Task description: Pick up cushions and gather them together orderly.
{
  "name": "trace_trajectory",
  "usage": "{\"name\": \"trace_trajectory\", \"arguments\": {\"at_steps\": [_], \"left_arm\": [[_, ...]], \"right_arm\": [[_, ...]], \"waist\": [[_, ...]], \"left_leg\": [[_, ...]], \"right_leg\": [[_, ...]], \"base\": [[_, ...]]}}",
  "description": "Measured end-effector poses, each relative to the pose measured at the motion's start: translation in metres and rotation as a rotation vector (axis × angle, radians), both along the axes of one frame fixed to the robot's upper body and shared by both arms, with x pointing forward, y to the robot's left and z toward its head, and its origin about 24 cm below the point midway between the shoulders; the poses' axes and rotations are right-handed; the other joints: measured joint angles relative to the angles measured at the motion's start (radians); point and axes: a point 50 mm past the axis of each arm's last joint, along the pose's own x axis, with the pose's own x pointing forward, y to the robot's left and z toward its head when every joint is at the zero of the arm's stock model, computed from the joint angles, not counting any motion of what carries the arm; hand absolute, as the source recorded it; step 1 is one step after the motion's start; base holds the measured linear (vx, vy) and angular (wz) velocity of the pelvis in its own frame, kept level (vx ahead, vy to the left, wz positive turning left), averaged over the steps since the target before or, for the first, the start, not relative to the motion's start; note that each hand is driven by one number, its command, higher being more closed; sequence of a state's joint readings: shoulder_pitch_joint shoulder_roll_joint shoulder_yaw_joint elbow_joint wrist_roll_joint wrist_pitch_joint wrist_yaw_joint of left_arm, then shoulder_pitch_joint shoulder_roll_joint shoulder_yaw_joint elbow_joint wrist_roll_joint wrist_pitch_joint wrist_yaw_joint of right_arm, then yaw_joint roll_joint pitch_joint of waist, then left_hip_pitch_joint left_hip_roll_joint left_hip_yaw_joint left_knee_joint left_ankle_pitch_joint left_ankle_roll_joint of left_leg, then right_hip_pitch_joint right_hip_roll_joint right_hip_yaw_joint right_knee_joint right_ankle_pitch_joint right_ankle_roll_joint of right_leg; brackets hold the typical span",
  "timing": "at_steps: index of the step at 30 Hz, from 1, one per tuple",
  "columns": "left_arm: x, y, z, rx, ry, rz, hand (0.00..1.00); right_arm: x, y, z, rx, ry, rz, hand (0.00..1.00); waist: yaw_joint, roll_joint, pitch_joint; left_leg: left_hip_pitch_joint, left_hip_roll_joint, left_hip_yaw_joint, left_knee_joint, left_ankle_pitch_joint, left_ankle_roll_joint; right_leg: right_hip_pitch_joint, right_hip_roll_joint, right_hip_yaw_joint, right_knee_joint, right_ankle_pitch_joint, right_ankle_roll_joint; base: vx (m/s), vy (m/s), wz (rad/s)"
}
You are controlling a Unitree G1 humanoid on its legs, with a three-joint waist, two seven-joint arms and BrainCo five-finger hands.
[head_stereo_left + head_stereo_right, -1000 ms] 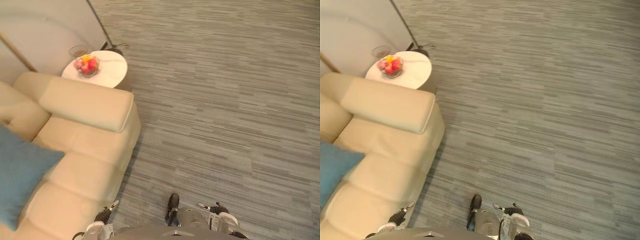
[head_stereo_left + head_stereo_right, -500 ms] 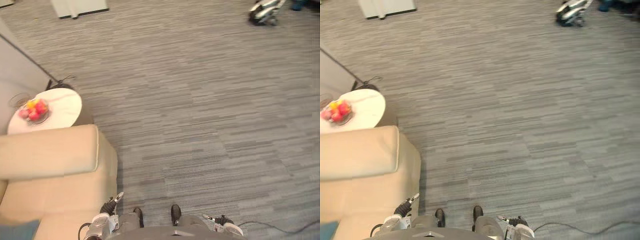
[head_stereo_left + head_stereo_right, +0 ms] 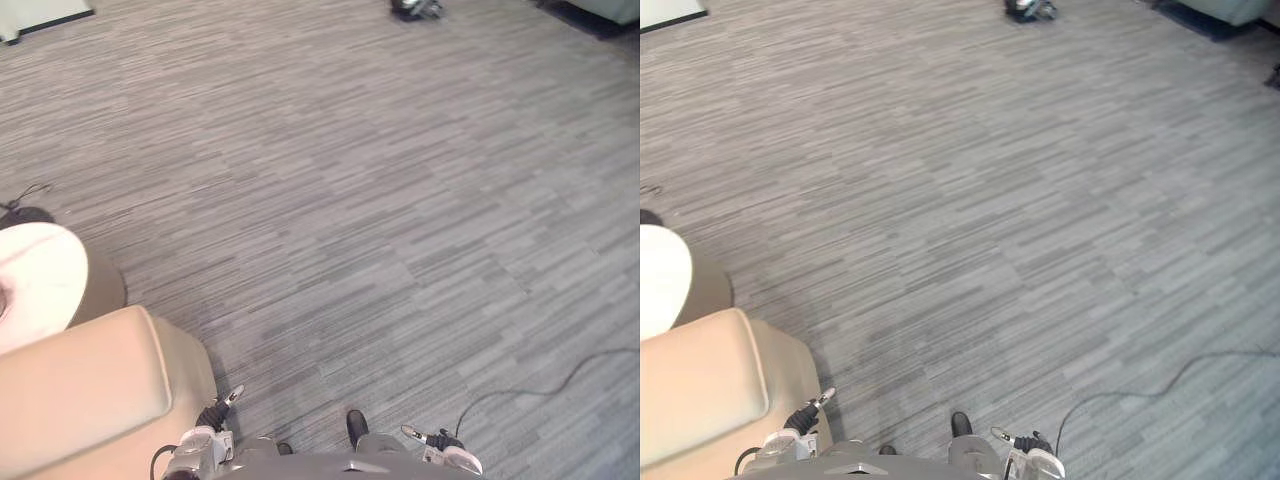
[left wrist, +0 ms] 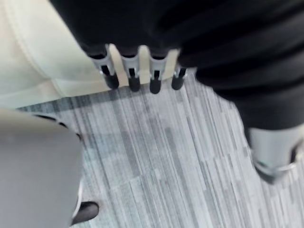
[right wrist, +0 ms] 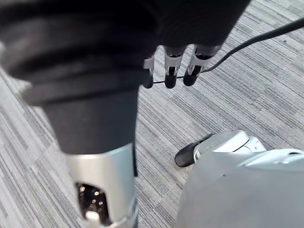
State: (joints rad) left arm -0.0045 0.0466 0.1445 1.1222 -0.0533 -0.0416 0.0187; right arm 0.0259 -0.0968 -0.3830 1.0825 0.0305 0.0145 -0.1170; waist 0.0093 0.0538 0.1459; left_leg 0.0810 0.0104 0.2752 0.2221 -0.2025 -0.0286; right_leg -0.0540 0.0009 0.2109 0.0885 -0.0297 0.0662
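My left hand (image 3: 212, 415) hangs low beside the cream sofa's arm (image 3: 80, 390). In the left wrist view its fingers (image 4: 131, 71) are straight and hold nothing, with the sofa's cream side (image 4: 42, 57) and grey carpet past them. My right hand (image 3: 437, 440) hangs at the lower right over bare carpet. Its fingers (image 5: 169, 71) are also straight and empty in the right wrist view.
A round white side table (image 3: 30, 280) stands at the left edge behind the sofa's arm. Grey striped carpet (image 3: 380, 200) stretches ahead and to the right. A small dark and white object (image 3: 415, 8) lies on the floor far ahead.
The camera has swung to the right: sofa and side table slid to the left edge, and the blue cushion and fruit bowl passed out of the picture. Both hands still hang empty.
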Motion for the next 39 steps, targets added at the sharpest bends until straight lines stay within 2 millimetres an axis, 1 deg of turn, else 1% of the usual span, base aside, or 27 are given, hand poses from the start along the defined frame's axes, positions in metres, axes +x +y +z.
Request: {"name": "trace_trajectory", "arguments": {"at_steps": [2, 3, 4, 5, 6, 7, 8, 9, 10, 11, 12, 14, 17, 20, 21, 23, 25, 27, 29, 30, 32, 33, 34, 35, 37, 38, 39], "left_arm": [[-0.001, -0.001, 0.0, -0.003, 0.003, 0.001, 0.0], [-0.001, -0.002, -0.001, -0.005, 0.004, 0.0, 0.0], [-0.001, -0.004, -0.001, -0.011, 0.002, -0.001, 0.0], [0.0, -0.008, -0.001, -0.016, -0.003, -0.009, 0.0], [-0.001, -0.009, -0.001, -0.018, 0.0, -0.009, 0.0], [-0.001, -0.005, -0.001, -0.004, 0.004, -0.016, 0.0], [0.001, -0.006, 0.0, -0.004, -0.002, -0.025, 0.0], [0.001, -0.005, 0.0, -0.003, -0.005, -0.026, 0.0], [-0.002, 0.002, 0.0, 0.015, 0.002, -0.026, 0.0], [-0.002, 0.003, 0.0, 0.019, 0.002, -0.029, 0.0], [-0.003, 0.008, 0.001, 0.032, 0.005, -0.03, 0.0], [-0.003, 0.007, 0.0, 0.028, 0.004, -0.031, 0.0], [-0.001, 0.005, 0.001, 0.022, -0.003, -0.033, 0.0], [0.004, 0.004, 0.003, 0.021, -0.021, -0.036, 0.0], [0.006, 0.001, 0.004, 0.014, -0.034, -0.035, 0.0], [0.01, -0.006, 0.005, -0.002, -0.051, -0.034, 0.0], [0.013, -0.009, 0.005, -0.011, -0.059, -0.036, 0.0], [0.014, -0.009, 0.006, -0.011, -0.067, -0.036, 0.0], [0.017, -0.009, 0.007, -0.012, -0.08, -0.032, 0.0], [0.017, -0.009, 0.008, -0.013, -0.084, -0.028, 0.0], [0.017, -0.011, 0.007, -0.019, -0.085, -0.015, 0.0], [0.017, -0.01, 0.007, -0.021, -0.085, -0.007, 0.0], [0.018, -0.008, 0.008, -0.021, -0.092, 0.011, 0.0], [0.02, -0.001, 0.01, -0.007, -0.111, 0.026, 0.0], [0.017, 0.006, 0.01, 0.004, -0.109, 0.057, 0.0], [0.013, 0.009, 0.009, 0.01, -0.1, 0.065, 0.0], [0.005, 0.015, 0.008, 0.02, -0.082, 0.081, 0.0]], "right_arm": [[0.003, -0.004, 0.002, -0.024, -0.003, 0.048, 0.0], [0.005, -0.003, 0.002, -0.025, -0.008, 0.058, 0.0], [0.011, -0.002, 0.004, -0.026, -0.019, 0.069, 0.0], [0.011, -0.009, 0.005, -0.043, -0.018, 0.062, 0.0], [0.016, -0.009, 0.006, -0.043, -0.029, 0.065, 0.0], [0.028, -0.003, 0.009, -0.033, -0.064, 0.076, 0.0], [0.031, 0.001, 0.009, -0.022, -0.07, 0.073, 0.0], [0.033, 0.004, 0.009, -0.015, -0.076, 0.075, 0.0], [0.033, 0.009, 0.008, -0.004, -0.077, 0.079, 0.0], [0.032, 0.011, 0.007, 0.001, -0.075, 0.078, 0.0], [0.031, 0.011, 0.006, 0.003, -0.071, 0.075, 0.0], [0.031, 0.009, 0.007, -0.003, -0.071, 0.071, 0.0], [0.03, 0.007, 0.007, -0.006, -0.073, 0.058, 0.0], [0.03, 0.006, 0.007, -0.008, -0.073, 0.056, 0.0], [0.028, 0.006, 0.007, -0.009, -0.071, 0.056, 0.0], [0.026, -0.004, 0.009, -0.041, -0.063, 0.041, 0.0], [0.024, -0.011, 0.01, -0.058, -0.058, 0.03, 0.0], [0.02, -0.012, 0.009, -0.059, -0.051, 0.022, 0.0], [0.019, -0.013, 0.009, -0.062, -0.051, 0.011, 0.0], [0.018, -0.013, 0.009, -0.065, -0.05, 0.0, 0.0], [0.017, -0.013, 0.009, -0.07, -0.052, 0.0, 0.0], [0.018, -0.013, 0.009, -0.069, -0.056, 0.0, 0.0], [0.022, -0.013, 0.011, -0.067, -0.07, -0.01, 0.0], [0.019, -0.007, 0.008, -0.044, -0.065, -0.025, 0.0], [0.018, 0.001, 0.005, -0.021, -0.059, -0.025, 0.0], [0.019, 0.006, 0.005, -0.009, -0.063, -0.022, 0.0], [0.016, 0.013, 0.002, 0.01, -0.056, -0.023, 0.0]], "waist": [[0.005, 0.014, -0.008], [0.006, 0.014, -0.007], [0.016, 0.0, -0.002], [0.012, 0.04, -0.009], [0.02, 0.036, -0.005], [0.018, 0.032, 0.01], [0.024, 0.042, 0.016], [0.026, 0.041, 0.015], [0.027, 0.025, 0.015], [0.023, 0.012, 0.017], [0.019, 0.005, 0.023], [0.01, 0.004, 0.023], [0.001, 0.005, 0.026], [0.003, 0.006, 0.034], [0.01, 0.006, 0.042], [0.02, 0.035, 0.056], [0.022, 0.044, 0.062], [0.025, 0.044, 0.062], [0.031, 0.044, 0.062], [0.035, 0.042, 0.063], [0.043, 0.046, 0.063], [0.045, 0.047, 0.065], [0.048, 0.052, 0.068], [0.054, 0.019, 0.072], [0.068, 0.001, 0.063], [0.071, -0.011, 0.05], [0.071, -0.034, 0.017]], "left_leg": [[-0.009, 0.007, 0.039, 0.05, 0.002, 0.004], [-0.033, 0.007, 0.037, 0.102, 0.007, 0.011], [-0.061, 0.007, 0.02, 0.053, -0.055, 0.031], [-0.04, 0.034, 0.023, -0.071, 0.027, 0.038], [-0.029, 0.029, 0.047, -0.091, 0.024, 0.04], [-0.03, 0.023, 0.096, -0.095, 0.024, 0.041], [-0.024, 0.038, 0.142, -0.102, 0.024, 0.041], [-0.022, 0.041, 0.153, -0.101, 0.024, 0.041], [-0.012, 0.039, 0.177, -0.102, 0.024, 0.04], [-0.005, 0.033, 0.188, -0.102, 0.023, 0.037], [0.01, 0.042, 0.212, -0.1, 0.021, 0.02], [0.008, 0.053, 0.221, -0.094, 0.029, 0.007], [-0.02, 0.109, 0.233, 0.012, 0.006, -0.033], [-0.094, 0.188, 0.225, 0.255, -0.006, -0.039], [-0.141, 0.221, 0.202, 0.374, -0.007, -0.026], [-0.194, 0.182, 0.048, 0.436, -0.048, -0.037], [-0.23, 0.141, -0.007, 0.398, -0.064, -0.044], [-0.263, 0.122, -0.02, 0.33, -0.061, -0.047], [-0.299, 0.085, -0.048, 0.117, -0.017, -0.047], [-0.305, 0.073, -0.072, 0.049, 0.046, -0.05], [-0.299, 0.058, -0.081, 0.021, 0.121, -0.063], [-0.305, 0.053, -0.08, 0.032, 0.112, -0.049], [-0.31, 0.052, -0.064, 0.077, 0.067, -0.006], [-0.308, 0.038, -0.042, 0.125, 0.029, 0.018], [-0.304, 0.03, -0.015, 0.178, -0.031, 0.036], [-0.305, 0.018, -0.006, 0.197, -0.056, 0.046], [-0.304, -0.007, 0.014, 0.21, -0.097, 0.066]], "right_leg": [[-0.02, 0.007, -0.073, 0.008, 0.042, -0.014], [-0.024, -0.006, -0.111, 0.007, 0.056, -0.02], [-0.036, -0.027, -0.182, 0.002, 0.077, -0.03], [-0.045, -0.01, -0.289, -0.024, 0.085, -0.038], [-0.058, -0.027, -0.365, -0.007, 0.04, -0.057], [-0.077, -0.076, -0.521, 0.048, -0.008, -0.063], [-0.086, -0.129, -0.697, 0.111, -0.043, -0.075], [-0.085, -0.145, -0.749, 0.125, -0.051, -0.075], [-0.074, -0.167, -0.78, 0.129, -0.048, -0.071], [-0.063, -0.171, -0.761, 0.122, -0.036, -0.066], [-0.057, -0.164, -0.736, 0.102, 0.007, -0.033], [-0.06, -0.148, -0.72, 0.093, 0.008, -0.038], [-0.062, -0.113, -0.692, 0.091, -0.021, -0.055], [-0.049, -0.085, -0.653, 0.093, -0.044, -0.074], [-0.046, -0.066, -0.625, 0.095, -0.048, -0.082], [-0.028, -0.051, -0.565, 0.097, -0.057, -0.087], [-0.016, -0.052, -0.526, 0.096, -0.064, -0.084], [-0.012, -0.055, -0.501, 0.096, -0.069, -0.077], [-0.01, -0.068, -0.459, 0.096, -0.077, -0.064], [-0.004, -0.074, -0.436, 0.091, -0.081, -0.057], [0.01, -0.08, -0.388, 0.064, -0.093, -0.039], [0.011, -0.08, -0.372, 0.057, -0.096, -0.035], [-0.001, -0.072, -0.346, 0.121, -0.118, -0.031], [0.023, -0.086, -0.31, 0.157, -0.151, -0.025], [0.035, -0.103, -0.274, 0.167, -0.184, 0.007], [0.028, -0.116, -0.256, 0.185, -0.201, 0.029], [-0.005, -0.14, -0.224, 0.251, -0.249, 0.076]], "base": [[0.07, -0.018, -1.0], [0.03, -0.043, -0.91], [-0.04, -0.074, -0.85], [-0.07, -0.079, -1.0], [-0.08, -0.057, -1.06], [-0.07, 0.003, -1.1], [-0.06, 0.015, -0.97], [-0.05, 0.002, -0.88], [0.0, -0.083, -0.59], [-0.02, -0.209, -0.74], [-0.02, -0.192, -0.48], [-0.02, -0.176, -0.39], [-0.04, -0.207, -0.36], [-0.04, -0.181, -0.42], [0.03, -0.114, -0.78], [0.08, -0.035, -0.83], [0.09, 0.049, -0.45], [0.1, 0.092, -0.46], [0.16, 0.171, -0.7], [0.16, 0.156, -0.58], [0.29, 0.255, -0.58], [0.36, 0.274, -0.49], [0.33, 0.211, -0.22], [0.34, 0.18, -0.22], [0.3, 0.163, -0.3], [0.33, 0.206, -0.39], [0.44, 0.192, -0.35]]}}
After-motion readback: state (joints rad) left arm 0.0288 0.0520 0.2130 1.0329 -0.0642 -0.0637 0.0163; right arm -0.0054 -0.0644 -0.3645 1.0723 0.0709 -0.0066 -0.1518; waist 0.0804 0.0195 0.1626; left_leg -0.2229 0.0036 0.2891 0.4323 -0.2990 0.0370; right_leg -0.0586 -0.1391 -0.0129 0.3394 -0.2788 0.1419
